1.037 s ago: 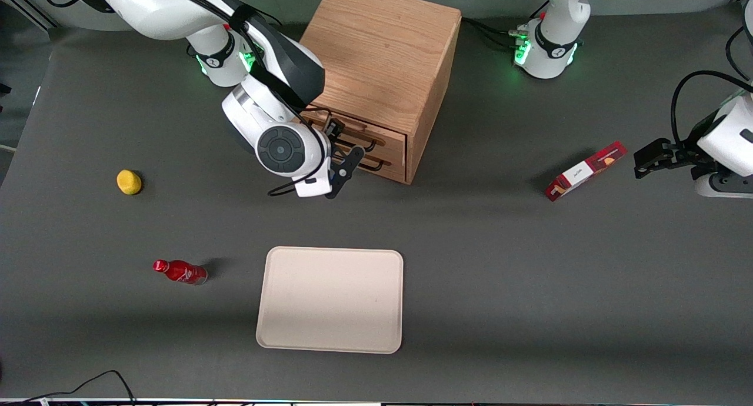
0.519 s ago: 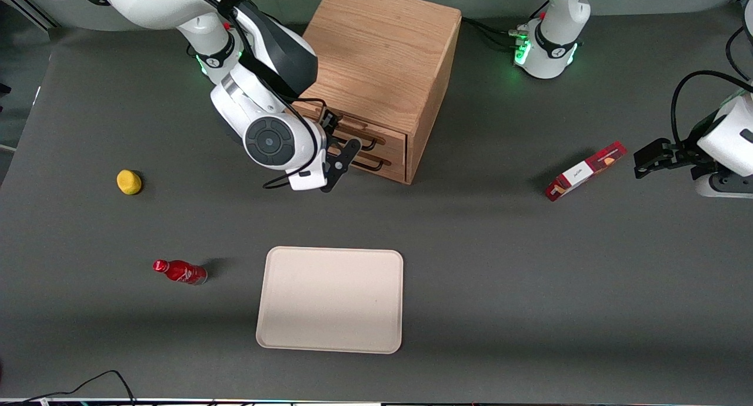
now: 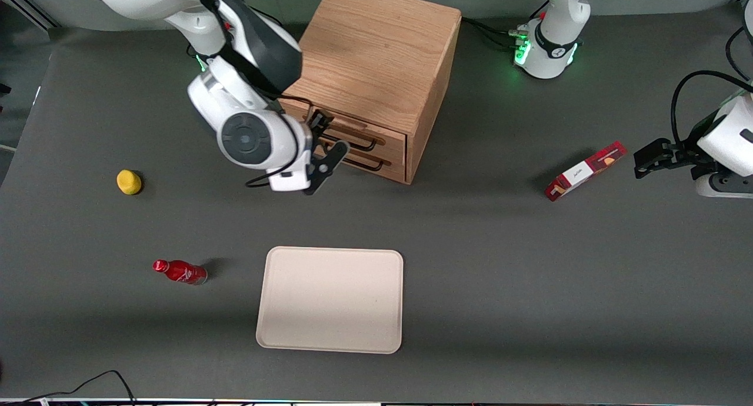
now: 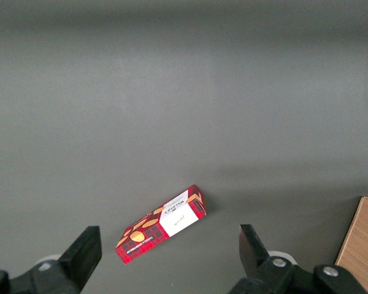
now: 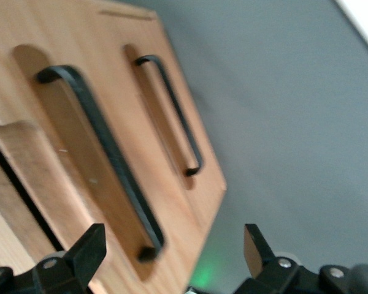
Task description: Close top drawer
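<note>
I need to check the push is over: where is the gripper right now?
The gripper hangs open in front of the top drawer, near the wooden cabinet's working-arm end.

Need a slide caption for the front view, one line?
Right arm's open gripper in front of the wooden cabinet, beside the top drawer handle.

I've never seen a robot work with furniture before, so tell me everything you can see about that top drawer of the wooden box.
The top drawer is the upper of two in a light oak cabinet standing on the grey table. Its front has a long recessed groove spanned by a thin black wire handle. It looks pushed in, roughly level with the lower drawer, with a dark gap along one edge. The open gripper hovers just in front of it; nothing visibly touches the drawer.
</note>
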{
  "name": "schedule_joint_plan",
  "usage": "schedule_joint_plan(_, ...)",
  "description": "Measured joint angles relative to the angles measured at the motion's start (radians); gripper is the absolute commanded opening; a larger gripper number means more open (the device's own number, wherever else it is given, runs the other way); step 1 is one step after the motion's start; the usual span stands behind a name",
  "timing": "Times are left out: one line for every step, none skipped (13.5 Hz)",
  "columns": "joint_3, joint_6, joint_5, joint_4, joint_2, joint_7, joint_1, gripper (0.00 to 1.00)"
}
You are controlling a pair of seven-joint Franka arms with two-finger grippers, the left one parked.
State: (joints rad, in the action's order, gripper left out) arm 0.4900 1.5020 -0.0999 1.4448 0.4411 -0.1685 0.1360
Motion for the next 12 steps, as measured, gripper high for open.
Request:
schedule_joint_plan(-0.045,-0.004,0.0,-0.017,-0.012,0.0,-0.003,1.0)
schedule_joint_plan(-0.092,-0.008,0.001,-0.034,-0.024,0.0,-0.007,1.0)
schedule_joint_plan(-0.144,-0.01,0.002,-0.051,-0.038,0.002,-0.011,1.0)
schedule_joint_plan(-0.197,-0.01,0.004,-0.062,-0.054,0.011,-0.013,1.0)
schedule_joint_plan(-0.257,-0.01,0.005,-0.071,-0.072,0.037,-0.013,1.0)
schedule_joint_plan(-0.322,-0.007,0.006,-0.076,-0.091,0.086,-0.015,1.0)
schedule_joint_plan(-0.388,0.0,0.006,-0.078,-0.111,0.134,-0.016,1.0)
schedule_joint_plan(-0.448,0.014,0.007,-0.079,-0.13,0.158,-0.018,1.0)
schedule_joint_plan(-0.503,0.028,0.014,-0.079,-0.149,0.17,-0.02,1.0)
schedule_joint_plan(-0.541,0.034,0.035,-0.074,-0.167,0.174,-0.022,1.0)
schedule_joint_plan(-0.566,0.044,0.059,-0.059,-0.187,0.178,-0.026,1.0)
schedule_joint_plan(-0.577,0.06,0.076,-0.033,-0.21,0.187,-0.037,1.0)
